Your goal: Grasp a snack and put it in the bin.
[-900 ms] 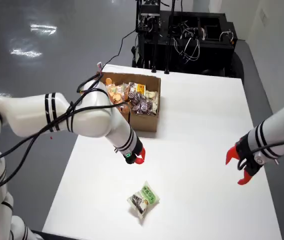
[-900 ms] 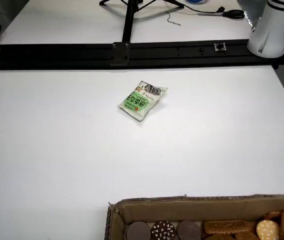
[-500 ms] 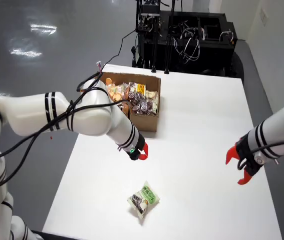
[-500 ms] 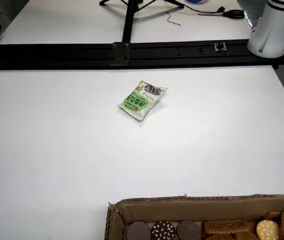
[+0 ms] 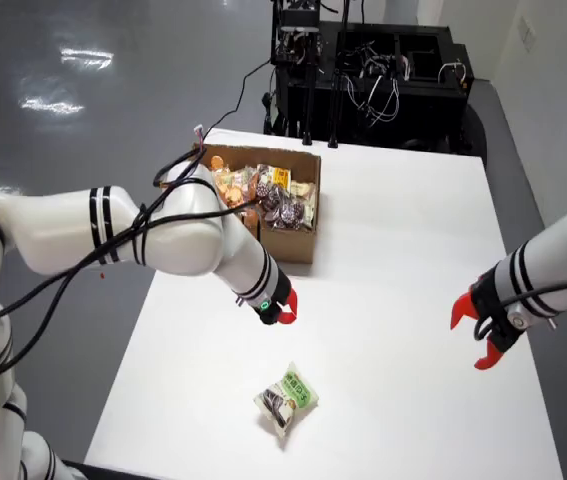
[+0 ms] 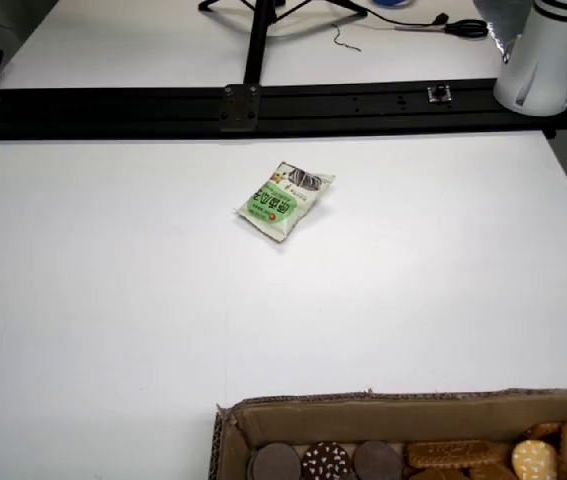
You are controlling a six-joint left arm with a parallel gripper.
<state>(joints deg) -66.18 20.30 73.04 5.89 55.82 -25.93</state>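
Observation:
A green and white snack packet (image 5: 287, 399) lies flat on the white table (image 5: 413, 250), near the front edge in the view from above. The low view from the box side shows the same snack packet (image 6: 285, 200) alone on the table (image 6: 113, 300). My working gripper (image 5: 283, 310), with red fingertips, hangs over the table between the cardboard box (image 5: 293, 243) and the packet, above and apart from the packet. Its fingertips overlap from this angle, so their gap is hidden. Nothing shows between them. The gripper is out of the low view.
The open cardboard box (image 6: 363, 410) holds several cookies and snack packs. A second arm's gripper (image 5: 478, 335) hangs open at the right of the view from above. A black rail (image 6: 263, 105) runs along the table's far edge in the low view.

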